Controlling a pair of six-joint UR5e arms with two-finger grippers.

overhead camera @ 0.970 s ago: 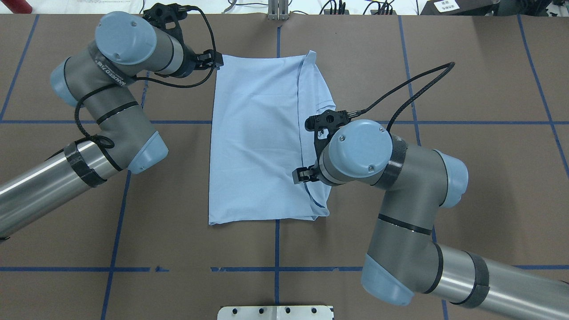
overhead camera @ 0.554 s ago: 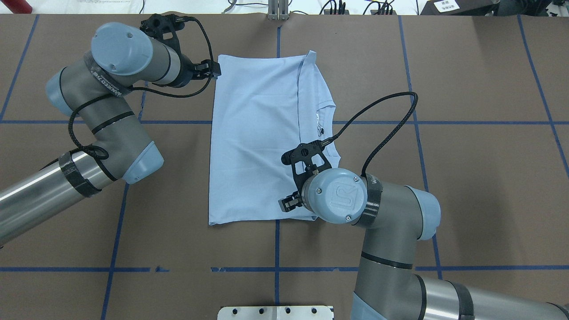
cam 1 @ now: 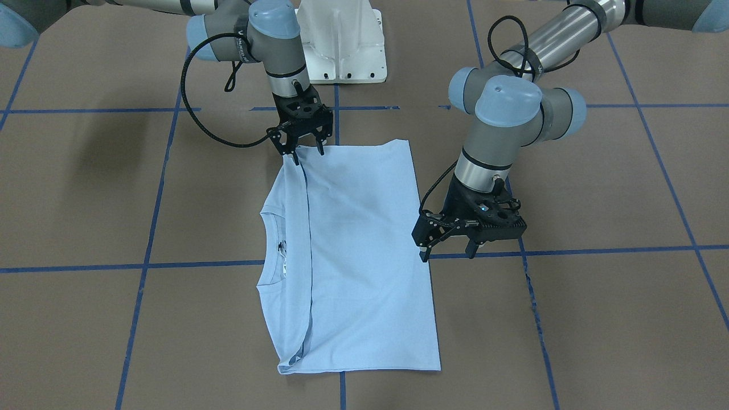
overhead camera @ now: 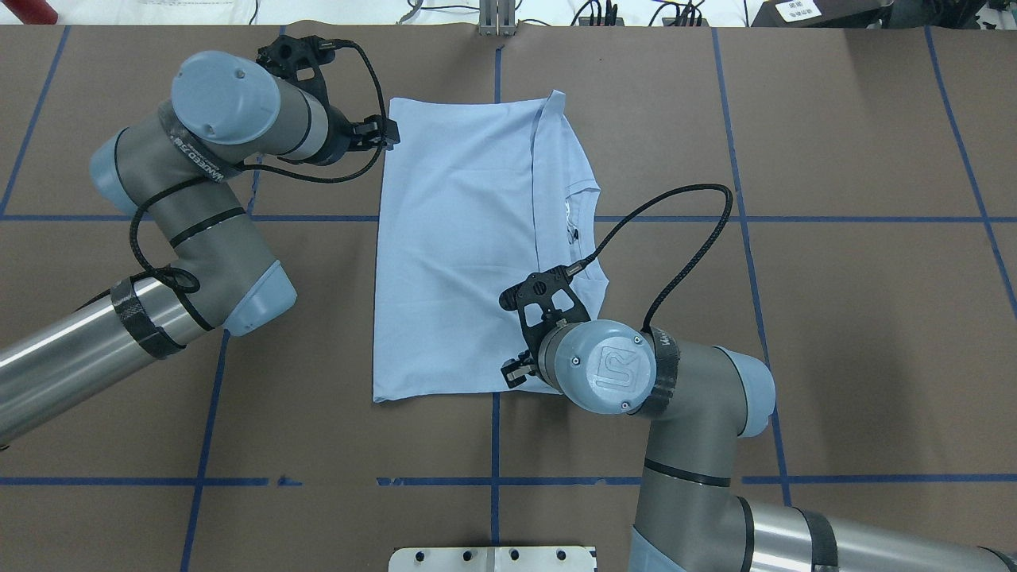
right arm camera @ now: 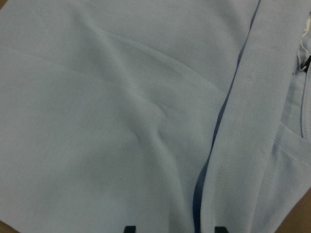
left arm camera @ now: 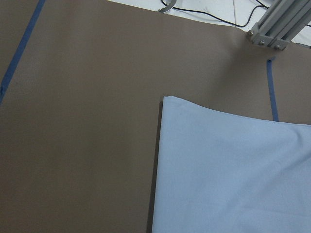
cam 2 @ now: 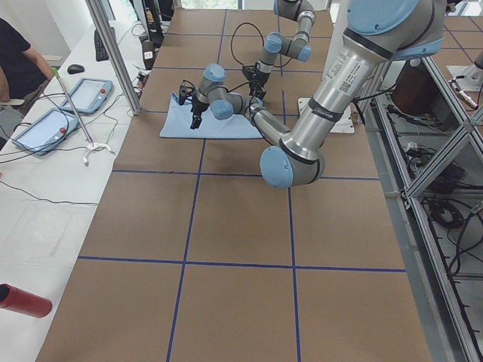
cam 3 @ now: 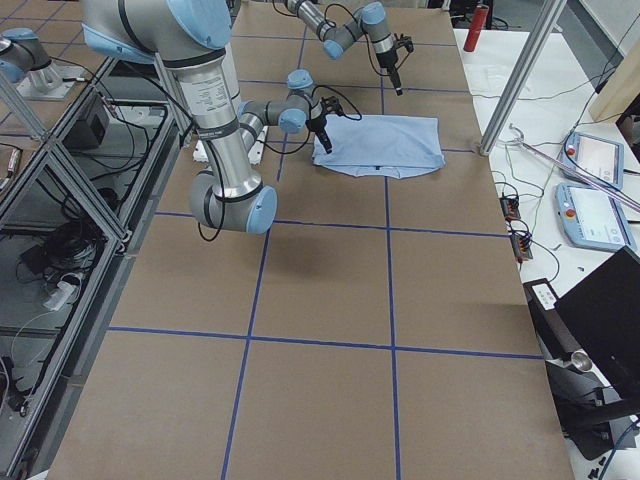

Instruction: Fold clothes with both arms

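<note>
The light blue T-shirt (overhead camera: 453, 254) lies flat on the brown table, folded lengthwise into a tall rectangle. Its collar and white neck tag (overhead camera: 569, 213) are on its right side, and the print is hidden. My left gripper (overhead camera: 387, 131) is open and empty, and hovers by the shirt's far left corner; it is also in the front view (cam 1: 448, 254). The left wrist view shows that corner (left arm camera: 167, 102) from above. My right gripper (cam 1: 303, 149) is open, low over the shirt's near edge at the folded seam. Its fingertips (right arm camera: 129, 229) stand apart just above the cloth.
The white pedestal base (cam 1: 342, 45) stands at the table's near edge. Blue tape lines (overhead camera: 199, 445) cross the brown table. A metal post (overhead camera: 496, 20) stands behind the shirt's far edge. A side table holds tablets (cam 2: 45, 128), and an operator (cam 2: 19, 68) sits there.
My right gripper has moved from the shirt's right-side middle toward its near edge and turned. My left gripper has stayed by the far left corner, shifting only slightly.
</note>
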